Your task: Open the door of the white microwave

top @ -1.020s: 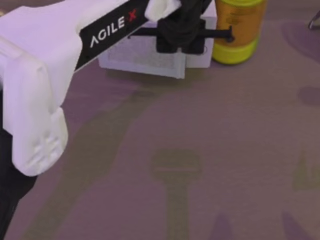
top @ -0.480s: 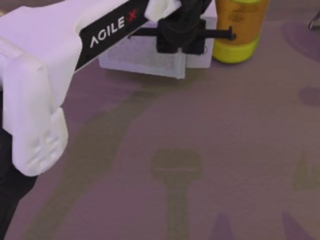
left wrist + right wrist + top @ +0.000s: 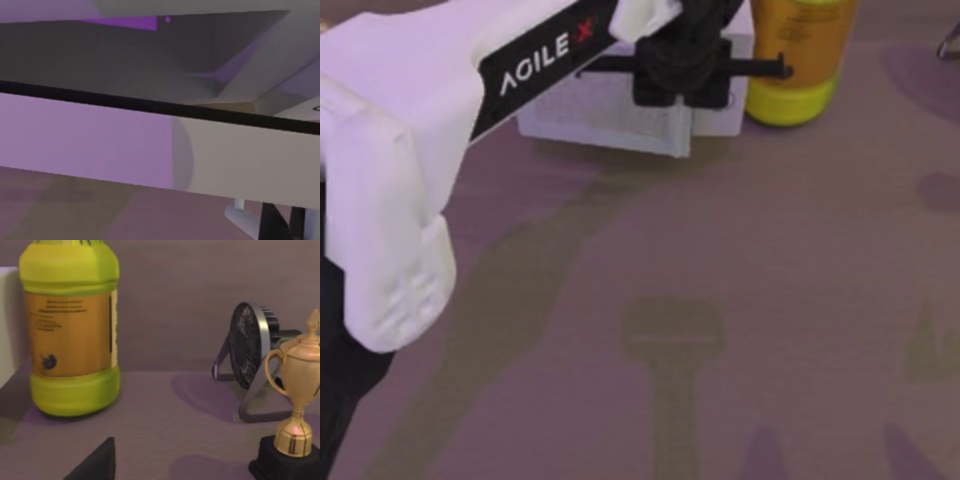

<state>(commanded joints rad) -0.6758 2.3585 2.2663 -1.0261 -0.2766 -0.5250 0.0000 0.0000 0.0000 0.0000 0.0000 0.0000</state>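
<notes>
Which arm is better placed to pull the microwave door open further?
Left. Its gripper is already at the door of the white microwave, which stands slightly ajar. The right arm is out of the top view.

The top camera is looking down on the table, with the left arm crowding its far left corner. The left wrist camera is sitting very close to pale panels. The right wrist camera is looking low across the table, sharing the yellow-green jar with the top view.
</notes>
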